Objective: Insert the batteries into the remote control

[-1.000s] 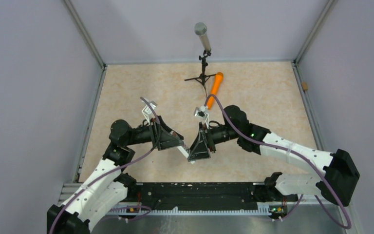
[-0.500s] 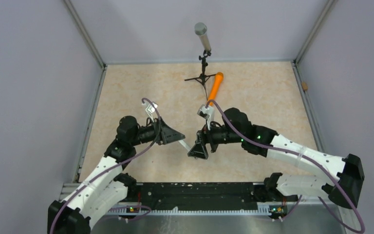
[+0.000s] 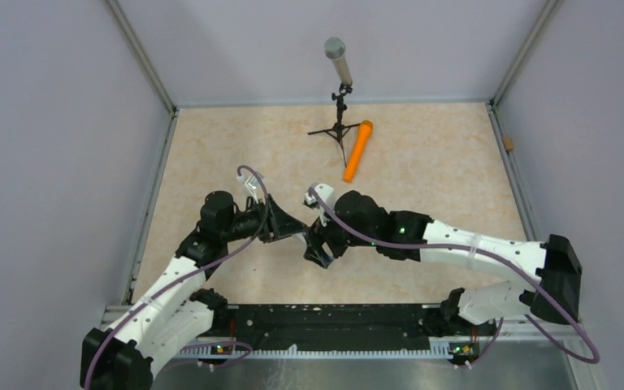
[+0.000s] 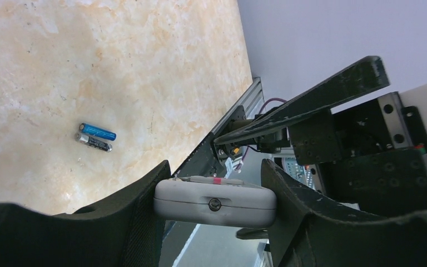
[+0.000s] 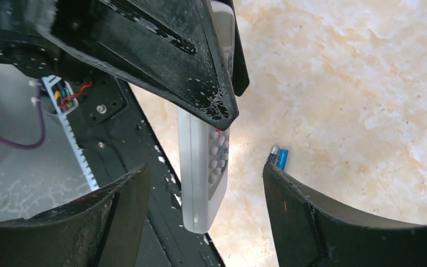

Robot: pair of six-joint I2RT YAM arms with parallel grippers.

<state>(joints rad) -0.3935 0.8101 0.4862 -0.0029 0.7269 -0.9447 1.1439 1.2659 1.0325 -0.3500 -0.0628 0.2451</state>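
Note:
My left gripper (image 4: 216,173) is shut on the remote control (image 4: 215,200), a white handset seen end-on between its two black fingers. In the right wrist view the remote control (image 5: 203,167) hangs edge-on, buttons facing right, under the left gripper's fingers. My right gripper (image 5: 204,168) is open, its jaws on either side of the remote with a gap on both sides. The batteries (image 4: 95,136), one blue and one dark, lie side by side on the table; they also show as the batteries (image 5: 279,157) by the right finger. From above, both grippers (image 3: 309,240) meet and hide the remote.
A grey microphone on a black tripod (image 3: 338,73) stands at the back, with a long orange cylinder (image 3: 357,150) lying beside it. The black base rail (image 3: 333,321) runs along the near table edge just below the grippers. Walls enclose the table on three sides.
The right gripper's jaws widened and its wrist swung left, closer to the left gripper. The left gripper kept hold of the remote and shifted slightly.

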